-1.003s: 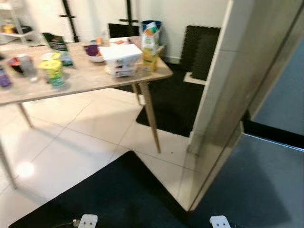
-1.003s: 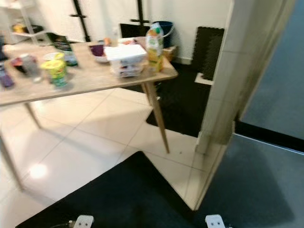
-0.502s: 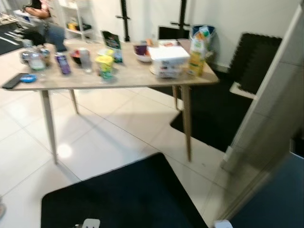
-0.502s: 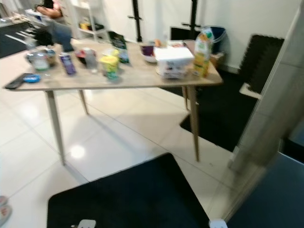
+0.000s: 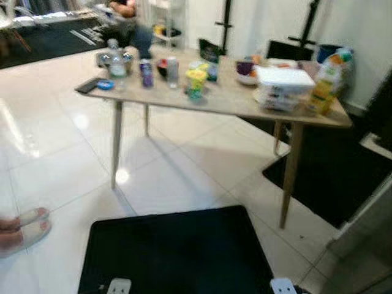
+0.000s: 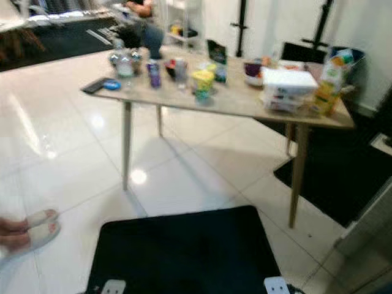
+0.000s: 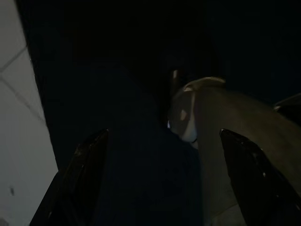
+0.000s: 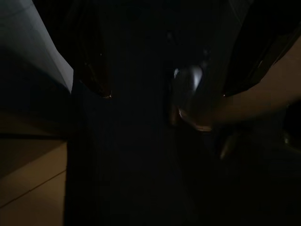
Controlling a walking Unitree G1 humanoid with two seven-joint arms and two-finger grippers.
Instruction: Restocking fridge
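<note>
The left gripper (image 7: 160,174) was moving over the black mat (image 5: 177,251), fingers spread and empty; the right gripper (image 8: 162,80) likewise. The stock stood close together on the wooden table (image 5: 233,101): juice carton (image 5: 323,86), white lidded containers (image 5: 283,89), yellow cup (image 5: 196,81), cans, water bottle (image 5: 116,58). Risk: a person's sandalled foot (image 5: 21,229) lay near the mat; a careless approach could strike it or a table leg.

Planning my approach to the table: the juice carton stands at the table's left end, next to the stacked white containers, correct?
Not quite. The juice carton stands at the table's right end, as the left eye view shows. It is indeed next to the stacked white containers; the left end holds a water bottle and a dark flat object.
</note>
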